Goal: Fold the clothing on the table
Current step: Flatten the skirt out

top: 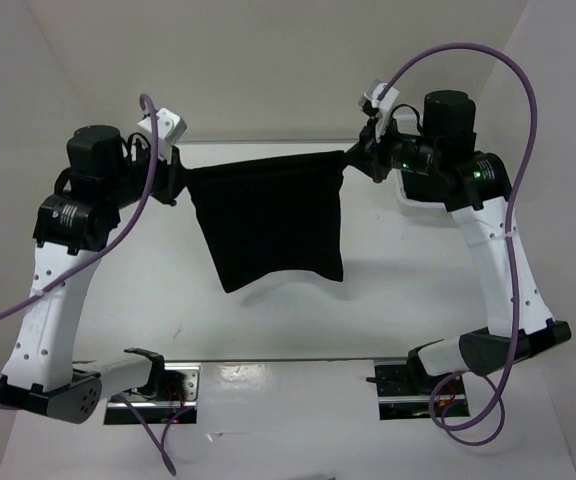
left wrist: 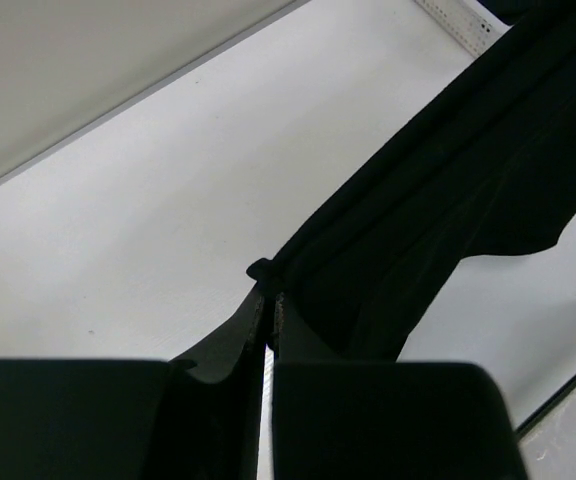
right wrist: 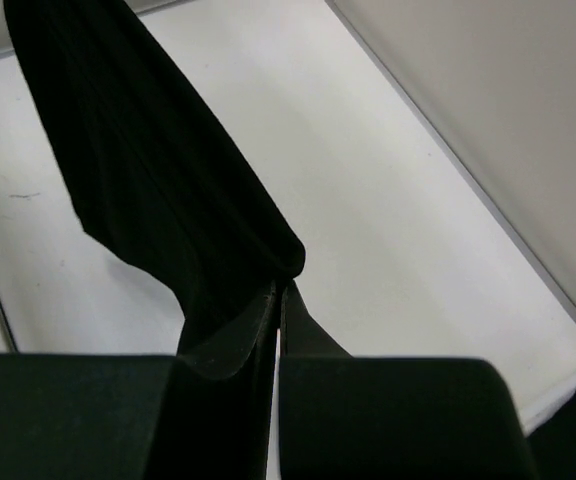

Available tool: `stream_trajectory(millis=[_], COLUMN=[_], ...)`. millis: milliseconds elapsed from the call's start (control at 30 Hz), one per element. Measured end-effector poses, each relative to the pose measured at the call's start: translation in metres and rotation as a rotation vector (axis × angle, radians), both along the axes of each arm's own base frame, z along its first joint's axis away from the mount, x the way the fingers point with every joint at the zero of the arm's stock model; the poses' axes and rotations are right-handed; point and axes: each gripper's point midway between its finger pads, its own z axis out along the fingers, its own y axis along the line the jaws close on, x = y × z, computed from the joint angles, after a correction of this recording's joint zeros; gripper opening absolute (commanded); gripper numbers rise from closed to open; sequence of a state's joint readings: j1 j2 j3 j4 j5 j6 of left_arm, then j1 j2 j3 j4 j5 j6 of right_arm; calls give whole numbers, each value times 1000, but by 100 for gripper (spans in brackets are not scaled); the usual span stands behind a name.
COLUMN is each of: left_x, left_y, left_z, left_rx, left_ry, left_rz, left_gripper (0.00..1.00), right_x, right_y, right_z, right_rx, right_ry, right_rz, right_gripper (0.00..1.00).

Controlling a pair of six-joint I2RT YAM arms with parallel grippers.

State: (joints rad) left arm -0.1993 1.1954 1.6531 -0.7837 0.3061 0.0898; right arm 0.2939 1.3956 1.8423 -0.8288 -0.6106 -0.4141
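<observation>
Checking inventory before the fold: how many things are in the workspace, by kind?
Black clothing: 1, stretched between the grippers
Grippers: 2, left gripper and right gripper, each shut on a top corner
White table: 1
Total: 4

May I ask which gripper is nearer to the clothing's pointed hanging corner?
Left. The left gripper pinches the clothing's edge above it; the right gripper pinches the opposite end.
</observation>
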Motion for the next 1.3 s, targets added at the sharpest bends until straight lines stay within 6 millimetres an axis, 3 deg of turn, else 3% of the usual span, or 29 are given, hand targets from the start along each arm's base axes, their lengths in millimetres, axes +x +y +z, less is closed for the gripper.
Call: stream_trajectory(millis=[133,300,633,800,900,1033,1300], left_x=[-8,16,99,143,166,198,241], left_y=[1,-1,-16,-20,-21,-22,-11], left_z=[-4,-41,-155,-194,-208,-212,-228], left_rx=[2,24,99,130,145,149,138], left_ry=[-5,97,350,413,416,386,370], left_rz=[-14,-8,11,34,53,74,110], left_gripper=[1,1,0,0,0,0,0], right_x=[-8,9,94,141,168,201,230], right_y=[2,7,17,26,30,31,28], right_z=[-1,-38,-155,-200,-220,-242,-257], right_rx=[17,-2,-92,-137,-156,-176,-199], right_ry=[9,108,353,404,407,399,373], right_rz=[44,49,-31,-81,-115,-166,-233], right_gripper=[0,0,0,0,0,0,0])
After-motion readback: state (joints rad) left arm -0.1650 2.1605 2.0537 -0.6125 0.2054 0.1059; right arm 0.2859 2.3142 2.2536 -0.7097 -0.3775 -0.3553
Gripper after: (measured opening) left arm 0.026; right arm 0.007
